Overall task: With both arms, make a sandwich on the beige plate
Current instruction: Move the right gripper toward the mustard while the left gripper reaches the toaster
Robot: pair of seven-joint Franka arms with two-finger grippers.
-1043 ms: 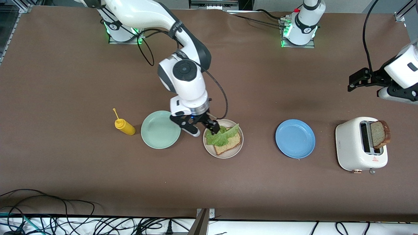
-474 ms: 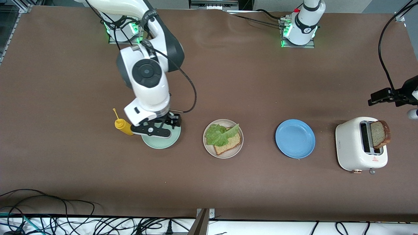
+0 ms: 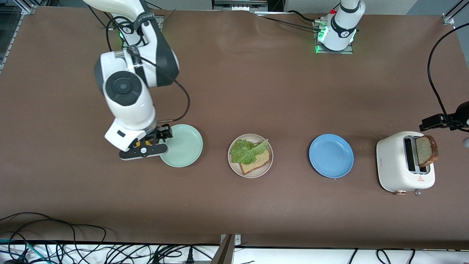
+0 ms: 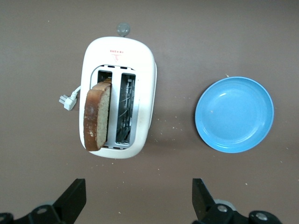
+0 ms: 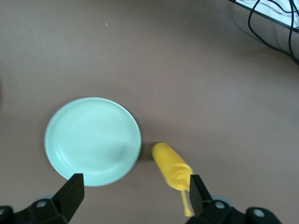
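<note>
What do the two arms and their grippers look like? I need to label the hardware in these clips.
Both arms are glossy white with dark grey joint sections and looping black cables; green lights glow at the bases. The right gripper and left gripper are black with two flat fingers.

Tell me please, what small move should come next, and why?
Probably the open left gripper should lower onto the bread slice standing in the toaster. The beige plate holds bread and lettuce, no top slice.

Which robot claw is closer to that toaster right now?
The left claw: it hangs open above the toaster. The right claw is open over the yellow bottle, past three plates.
</note>
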